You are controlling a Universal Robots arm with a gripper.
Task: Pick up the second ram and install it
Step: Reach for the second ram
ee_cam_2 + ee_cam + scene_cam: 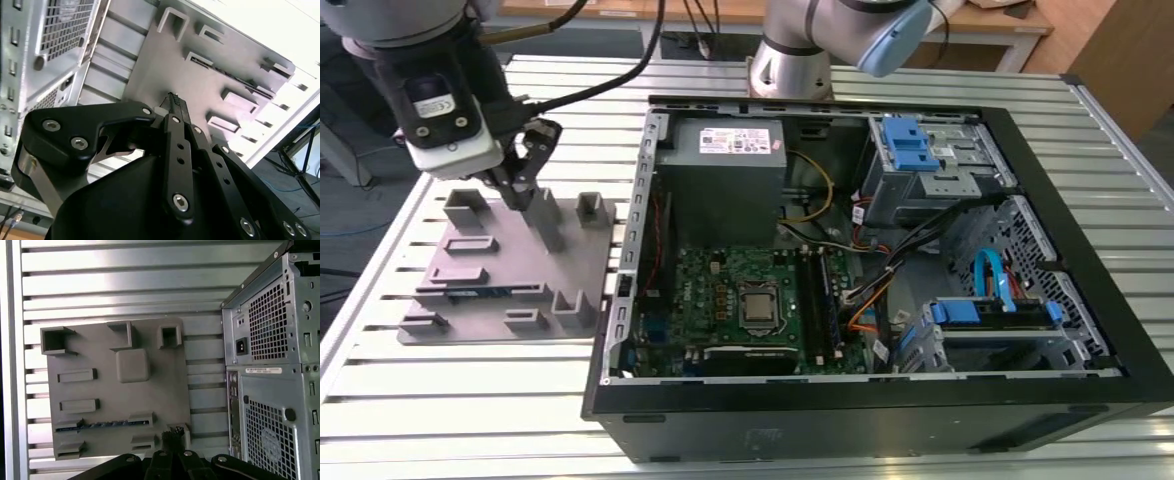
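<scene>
Here, on a slatted table [454, 400] with a wooden desk [620, 8] behind, the gripper [523, 198] hung over the tray [520, 270], fingers together and empty, ram [100, 424] slotted in that tray; the exterior view showed the case [761, 440] open inside, the first wrist view its rear.

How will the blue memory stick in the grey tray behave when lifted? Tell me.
The thin dark-blue memory stick probably stays stiff and feels light, being a narrow board. Standing on edge between blocks of the grey plastic tray, it may bind if pulled crooked.
</scene>
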